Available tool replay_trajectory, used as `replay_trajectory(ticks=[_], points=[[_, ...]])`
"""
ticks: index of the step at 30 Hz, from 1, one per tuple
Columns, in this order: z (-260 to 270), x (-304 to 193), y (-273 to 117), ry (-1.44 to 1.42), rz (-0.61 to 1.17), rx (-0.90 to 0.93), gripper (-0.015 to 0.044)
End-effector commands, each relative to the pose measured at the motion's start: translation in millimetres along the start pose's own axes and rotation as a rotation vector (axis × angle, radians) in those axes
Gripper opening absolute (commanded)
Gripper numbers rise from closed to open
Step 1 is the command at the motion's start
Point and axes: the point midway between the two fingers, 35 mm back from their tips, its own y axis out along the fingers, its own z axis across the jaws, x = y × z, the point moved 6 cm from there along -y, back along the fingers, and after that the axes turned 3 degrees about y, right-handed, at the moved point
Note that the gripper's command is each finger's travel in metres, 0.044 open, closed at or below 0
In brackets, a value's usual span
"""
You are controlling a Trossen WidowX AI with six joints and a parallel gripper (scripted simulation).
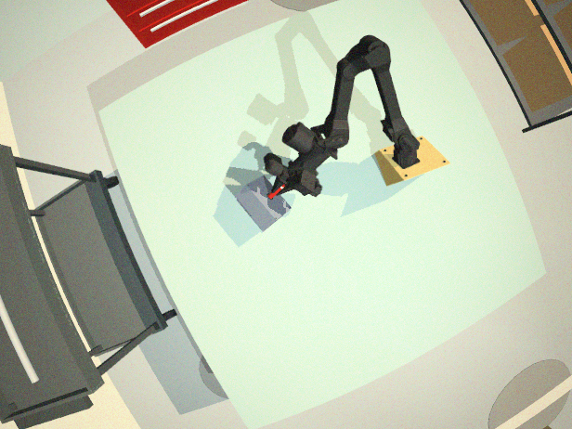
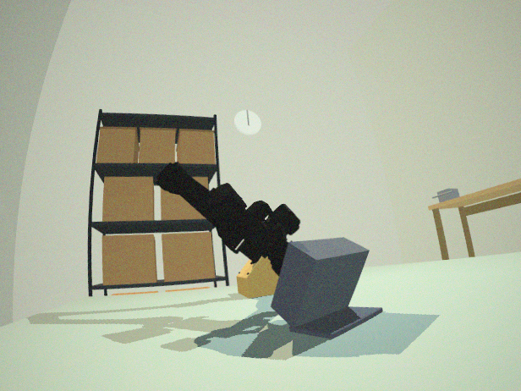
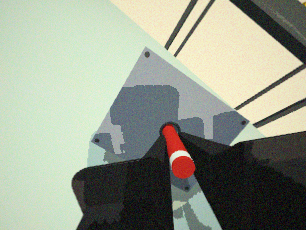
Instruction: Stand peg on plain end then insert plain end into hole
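Observation:
My gripper (image 3: 171, 138) (image 1: 281, 187) is shut on the red peg (image 3: 176, 148) (image 1: 277, 190), gripping it near its plain end. The white band (image 3: 179, 157) sits back toward the palm. The peg's plain far end meets the dark hole (image 3: 168, 126) in the face of the grey sloped panel (image 3: 140, 105) (image 1: 261, 204) (image 2: 321, 279), and seems to sit a little way in the hole's mouth. In the low side view the panel hides the peg and the fingertips; only the arm (image 2: 237, 220) shows, leaning down onto the panel's face.
The arm's base stands on a tan plate (image 1: 429, 160) right of the panel. A grey cart (image 1: 70, 260) stands at the table's left edge. A shelf with boxes (image 2: 154, 203) stands behind, and a wooden table (image 2: 478, 203) at the right.

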Motion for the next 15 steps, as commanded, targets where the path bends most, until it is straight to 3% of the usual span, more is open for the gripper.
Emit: replay_trajectory(ticks=[1, 14, 15], points=[[-1.5, 0.6, 2.4, -0.004, -0.005, -0.002, 0.0000], [-0.4, 0.2, 1.9, 0.000, 0.000, 0.001, 0.0000], [-0.4, 0.2, 1.9, 0.000, 0.000, 0.001, 0.0026]])
